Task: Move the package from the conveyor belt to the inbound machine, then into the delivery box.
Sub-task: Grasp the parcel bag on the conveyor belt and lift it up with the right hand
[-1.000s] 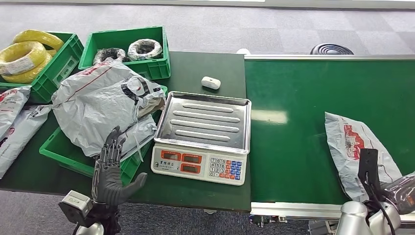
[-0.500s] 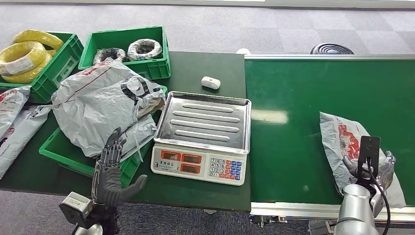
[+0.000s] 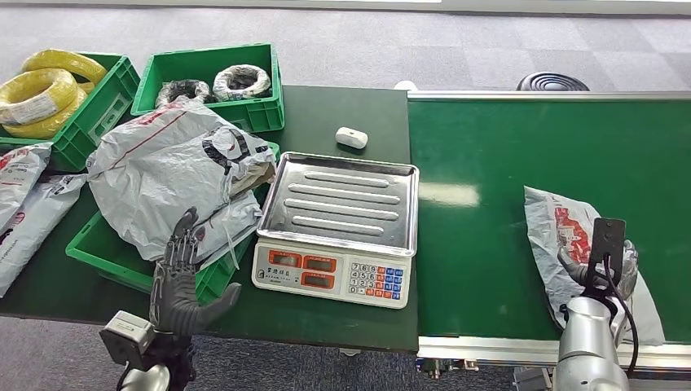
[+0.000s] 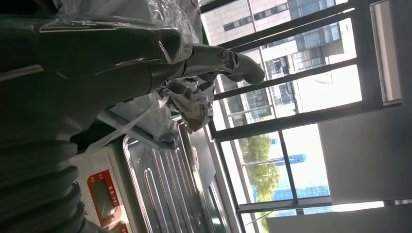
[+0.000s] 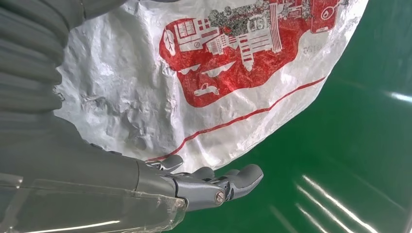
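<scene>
Two surfaces side by side: dark green desk (image 3: pixel 326 110) on the left, green conveyor belt (image 3: pixel 505 147) on the right, grey carpet floor (image 3: pixel 407 41) behind. On the desk: electronic scale (image 3: pixel 338 228) with steel tray, green crate (image 3: pixel 208 77) of cable coils, another crate (image 3: pixel 90 110) with yellow coils, a third piled with grey mailer bags (image 3: pixel 167 175). Package (image 3: pixel 554 236), white poly bag with red print, lies on the belt near its front edge. Left wrist view adds tall windows (image 4: pixel 291 97) with buildings outside. Right wrist view shows the red print up close. Left hand (image 3: pixel 181 281) raised over the desk's front edge, fingers spread, holding nothing. Right hand (image 3: pixel 599 265) at the package, fingers on the bag; can't tell if it grips.
</scene>
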